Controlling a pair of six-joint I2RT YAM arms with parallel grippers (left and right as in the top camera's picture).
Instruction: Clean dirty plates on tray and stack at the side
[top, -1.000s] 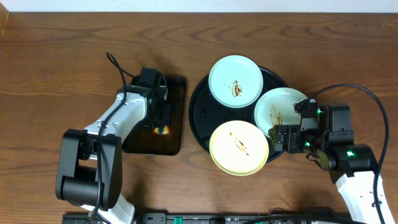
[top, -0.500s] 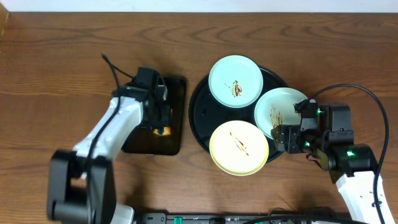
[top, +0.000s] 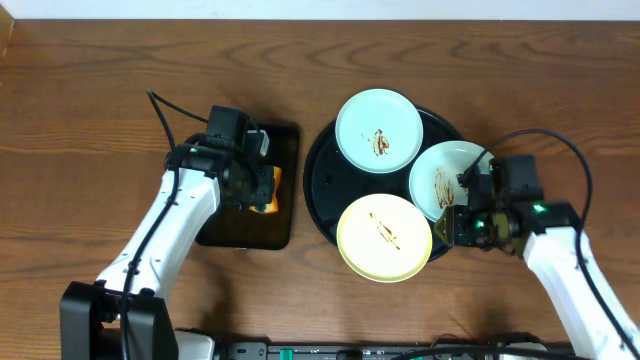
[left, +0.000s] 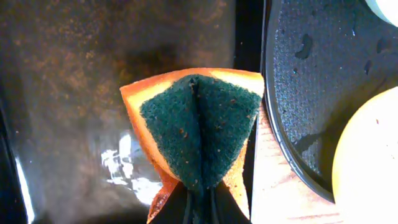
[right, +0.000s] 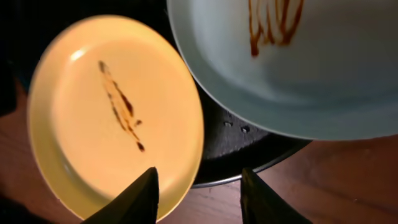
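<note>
While a folded orange sponge (left: 199, 124), coarse green face outward, is pinched in the left gripper (left: 199, 204), the right gripper (right: 198, 198) is closing, glossy round yellow plate (right: 106, 118) and mint plate (right: 311, 74) just ahead, on the pebbled black tray (right: 233, 152).

White shells are covering the black-jointed left arm (top: 168, 218) and right arm (top: 565, 275), black cables (top: 158, 108) are looping off toward six o'clock, and green lights (top: 537, 209) are glowing on the black right gripper (right: 198, 194).
</note>
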